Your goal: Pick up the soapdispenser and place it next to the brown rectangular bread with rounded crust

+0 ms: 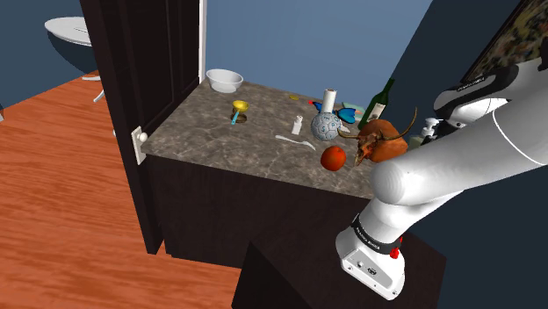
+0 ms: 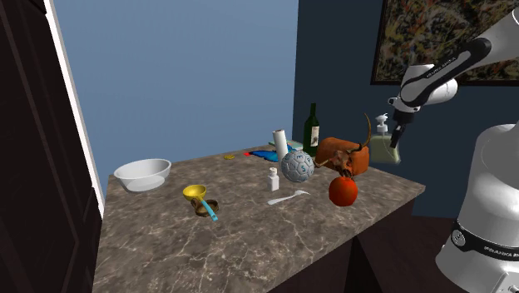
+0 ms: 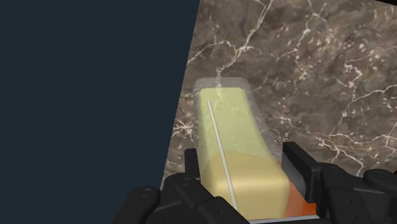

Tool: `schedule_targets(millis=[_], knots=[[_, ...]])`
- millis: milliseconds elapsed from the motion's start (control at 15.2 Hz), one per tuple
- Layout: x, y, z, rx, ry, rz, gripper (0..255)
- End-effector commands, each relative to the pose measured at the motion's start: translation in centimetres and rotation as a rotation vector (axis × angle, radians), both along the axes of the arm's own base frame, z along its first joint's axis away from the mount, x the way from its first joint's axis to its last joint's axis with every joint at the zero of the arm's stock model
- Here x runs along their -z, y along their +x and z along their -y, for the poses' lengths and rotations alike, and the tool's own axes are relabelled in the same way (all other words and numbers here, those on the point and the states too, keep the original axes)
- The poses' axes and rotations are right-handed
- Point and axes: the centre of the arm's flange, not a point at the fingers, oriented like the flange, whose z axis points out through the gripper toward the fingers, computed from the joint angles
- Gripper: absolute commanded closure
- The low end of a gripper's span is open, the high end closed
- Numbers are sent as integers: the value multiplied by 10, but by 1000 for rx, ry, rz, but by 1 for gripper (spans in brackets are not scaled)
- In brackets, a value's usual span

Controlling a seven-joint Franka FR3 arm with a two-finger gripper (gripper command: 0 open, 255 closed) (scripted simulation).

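Observation:
The soap dispenser (image 2: pixel 381 146) has a pale yellow-green see-through body and a white pump. It is at the counter's far right corner in the second exterior view, close to the dark wall. My gripper (image 2: pixel 395 150) comes down over it from above. In the wrist view the black fingers (image 3: pixel 191 164) press against both sides of the dispenser's (image 3: pixel 235 137) upper body, so the gripper (image 3: pixel 240 159) is shut on it. Its base is lifted a little off the marble counter (image 3: pixel 318 76). A brown-orange clawed thing (image 2: pixel 337 151) lies just beside it.
On the counter (image 1: pixel 219 145) are a red round fruit (image 2: pixel 343 191), a patterned ball (image 2: pixel 297 166), a wine bottle (image 2: pixel 312 126), a paper roll (image 2: pixel 280 139), a small white shaker (image 2: pixel 273 178), a white spoon (image 2: pixel 289 197), a yellow scoop (image 2: pixel 196 194) and a white bowl (image 2: pixel 142 174). A dark cabinet (image 1: pixel 149 88) stands at the shoulder view's left.

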Motion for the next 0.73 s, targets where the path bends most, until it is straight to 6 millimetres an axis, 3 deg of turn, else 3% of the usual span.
schedule_targets(millis=[0, 528, 660], knots=[[10, 1, 1, 0, -1, 0, 255], [52, 1, 1, 0, -1, 0, 255], [54, 1, 1, 0, -1, 0, 255]])
